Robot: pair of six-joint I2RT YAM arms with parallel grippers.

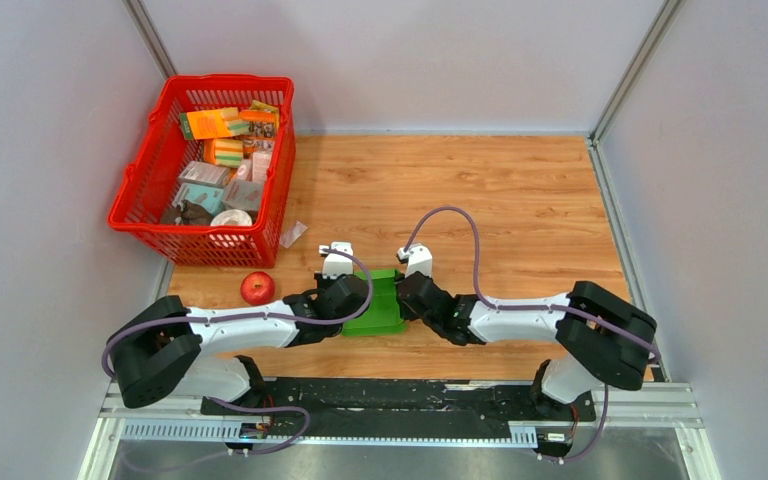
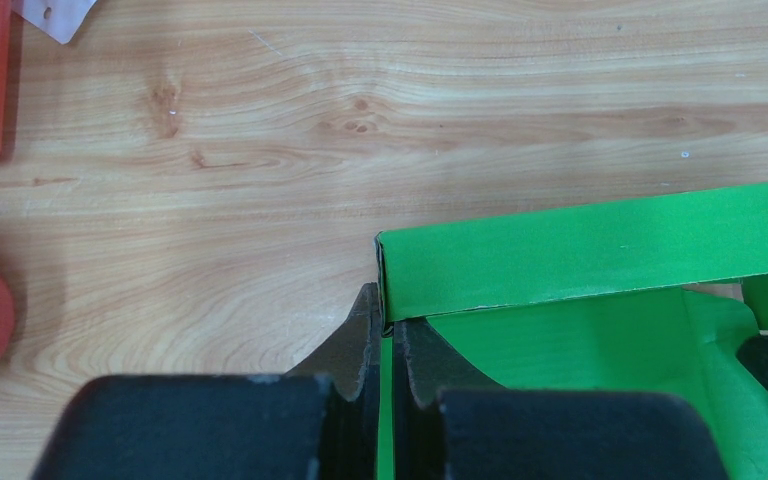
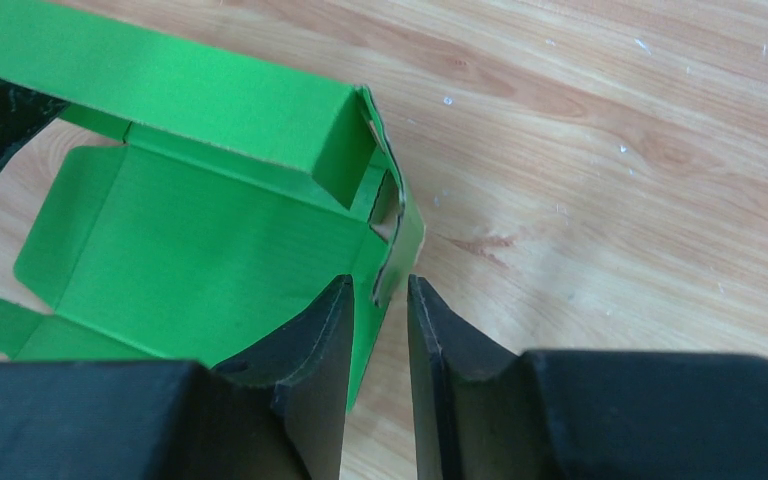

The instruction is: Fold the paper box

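Left wrist view: left gripper [image 2: 383, 325] clamps one paper box [image 2: 580, 250] wall by the worktop's [image 2: 260, 150] near edge. The right gripper [image 3: 380, 300] straddles the opposite wall, jaws seemingly apart.

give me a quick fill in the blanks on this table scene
1. The paper box is coloured ___.
2. The apple lies on the table to the paper box's ___.
3. The basket holding small packages is coloured ___.
Missing words: green; left; red.
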